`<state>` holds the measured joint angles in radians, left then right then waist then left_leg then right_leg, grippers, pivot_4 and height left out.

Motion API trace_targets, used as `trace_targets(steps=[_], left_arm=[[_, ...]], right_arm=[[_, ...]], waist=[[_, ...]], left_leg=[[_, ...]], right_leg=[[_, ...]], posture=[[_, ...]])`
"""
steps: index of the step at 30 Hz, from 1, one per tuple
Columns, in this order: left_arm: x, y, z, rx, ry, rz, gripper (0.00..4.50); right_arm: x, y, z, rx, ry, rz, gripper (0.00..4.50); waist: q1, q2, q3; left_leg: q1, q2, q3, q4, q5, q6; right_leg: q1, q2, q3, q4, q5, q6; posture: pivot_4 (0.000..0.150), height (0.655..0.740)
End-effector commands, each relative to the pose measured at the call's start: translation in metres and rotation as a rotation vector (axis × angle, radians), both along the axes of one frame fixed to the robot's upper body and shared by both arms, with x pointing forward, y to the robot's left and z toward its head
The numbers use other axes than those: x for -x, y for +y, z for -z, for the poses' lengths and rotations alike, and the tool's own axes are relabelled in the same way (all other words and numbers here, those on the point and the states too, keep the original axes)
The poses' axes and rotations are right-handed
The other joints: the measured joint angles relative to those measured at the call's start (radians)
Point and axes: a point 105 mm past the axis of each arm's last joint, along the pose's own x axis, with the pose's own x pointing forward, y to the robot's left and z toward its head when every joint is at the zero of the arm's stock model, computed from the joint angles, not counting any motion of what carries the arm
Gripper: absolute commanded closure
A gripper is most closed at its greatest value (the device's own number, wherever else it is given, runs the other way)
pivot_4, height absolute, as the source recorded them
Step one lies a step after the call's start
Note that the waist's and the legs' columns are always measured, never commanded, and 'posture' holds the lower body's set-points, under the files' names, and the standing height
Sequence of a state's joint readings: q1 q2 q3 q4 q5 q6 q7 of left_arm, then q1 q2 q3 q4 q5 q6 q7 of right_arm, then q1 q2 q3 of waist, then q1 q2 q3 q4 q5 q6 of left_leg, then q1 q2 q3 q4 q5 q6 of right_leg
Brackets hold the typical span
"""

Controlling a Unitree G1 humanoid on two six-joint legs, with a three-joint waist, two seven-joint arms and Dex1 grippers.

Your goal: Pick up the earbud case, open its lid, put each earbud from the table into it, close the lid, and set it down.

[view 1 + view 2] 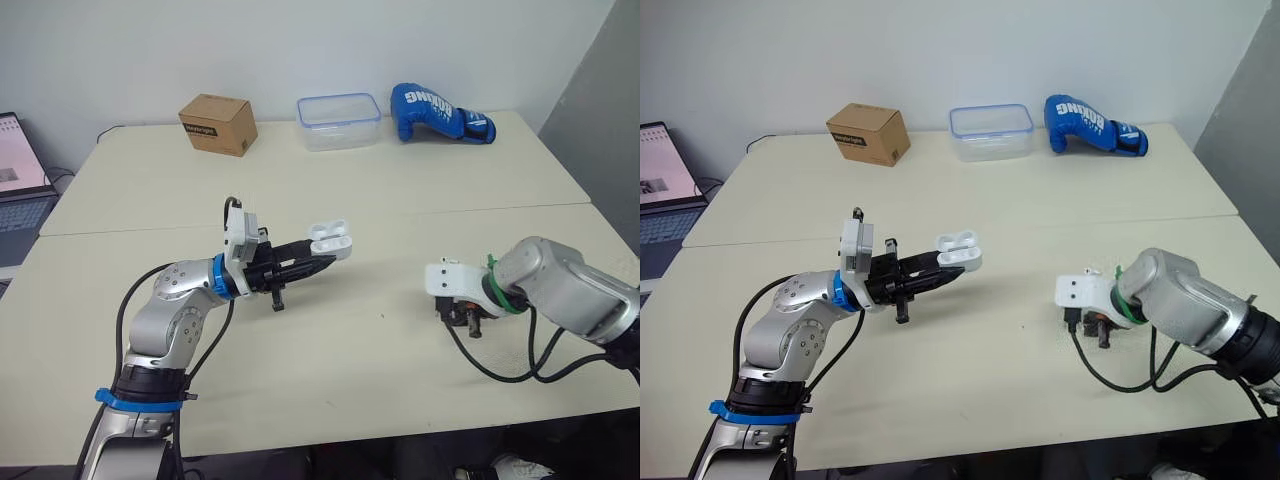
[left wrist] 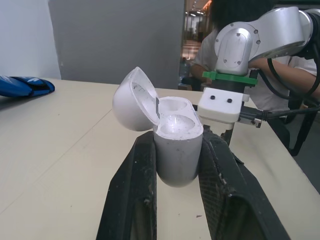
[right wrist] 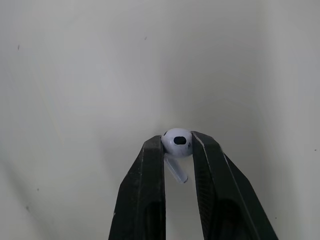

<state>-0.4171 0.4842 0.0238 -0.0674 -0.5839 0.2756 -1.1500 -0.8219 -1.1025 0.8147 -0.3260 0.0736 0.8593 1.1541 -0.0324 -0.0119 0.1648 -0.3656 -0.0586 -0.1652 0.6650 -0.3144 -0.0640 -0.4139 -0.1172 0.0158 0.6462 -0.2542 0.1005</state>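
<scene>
Bright, even light, with soft shadows on the pale table (image 1: 330, 350).

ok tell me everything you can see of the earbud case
The earbud case is a small, rounded white shell, glossy like hard plastic. Its domed lid is swung open on a hinge and leans back, baring two round wells that look empty. It faces opening-up, with its body pinched on both sides between the black fingers of the left hand, held off the table. Nothing else touches it.

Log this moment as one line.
left hand: shut on earbud case, lid open | right hand: shut on earbud | earbud case: held above table
</scene>
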Motion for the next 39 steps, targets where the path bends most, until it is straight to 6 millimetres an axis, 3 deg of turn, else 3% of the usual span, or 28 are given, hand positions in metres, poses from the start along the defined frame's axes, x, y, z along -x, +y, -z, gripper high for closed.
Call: trace_targets(steps=[1,9,14,29,39], left_arm=[[0.005,-0.001,-0.008,-0.003,-0.047,0.014,3.75],[0.006,0.002,-0.008,-0.009,-0.046,0.007,3.75],[0.007,0.002,-0.007,-0.011,-0.044,0.006,3.75],[0.005,-0.001,-0.007,-0.004,-0.043,0.012,3.75],[0.006,0.000,-0.007,-0.002,-0.043,0.004,3.75]], right_arm=[[-0.003,-0.005,0.002,0.034,-0.031,-0.075,4.10],[-0.006,-0.011,0.009,0.049,-0.017,-0.094,4.10],[-0.003,-0.009,0.007,0.049,0.000,-0.077,2.39],[0.000,0.005,-0.008,0.083,-0.025,-0.085,2.39],[-0.008,0.005,-0.006,0.114,-0.046,-0.066,2.39]], waist=[[0.000,0.000,0.000],[0.001,-0.003,-0.002],[0.003,-0.003,-0.002],[0.005,-0.003,-0.002],[0.005,-0.003,-0.002]], left_leg=[[0.000,0.000,0.000,0.000,0.000,0.000],[0.003,0.000,-0.001,0.001,0.000,0.000],[0.002,0.000,-0.001,0.001,0.000,0.000],[0.002,0.000,-0.002,0.001,0.000,0.000],[0.002,0.000,-0.002,0.001,0.000,0.000]], right_leg=[[0.000,0.000,0.000,0.000,0.000,0.000],[0.004,0.000,0.000,0.000,0.000,0.000],[0.004,0.000,0.000,0.000,0.000,0.000],[0.003,0.000,-0.001,-0.001,0.000,0.000],[0.003,0.000,-0.001,-0.001,0.000,0.000]], posture=[[0.150,0.7307],[0.150,0.7307],[0.150,0.7307],[0.150,0.7307],[0.150,0.7307]])
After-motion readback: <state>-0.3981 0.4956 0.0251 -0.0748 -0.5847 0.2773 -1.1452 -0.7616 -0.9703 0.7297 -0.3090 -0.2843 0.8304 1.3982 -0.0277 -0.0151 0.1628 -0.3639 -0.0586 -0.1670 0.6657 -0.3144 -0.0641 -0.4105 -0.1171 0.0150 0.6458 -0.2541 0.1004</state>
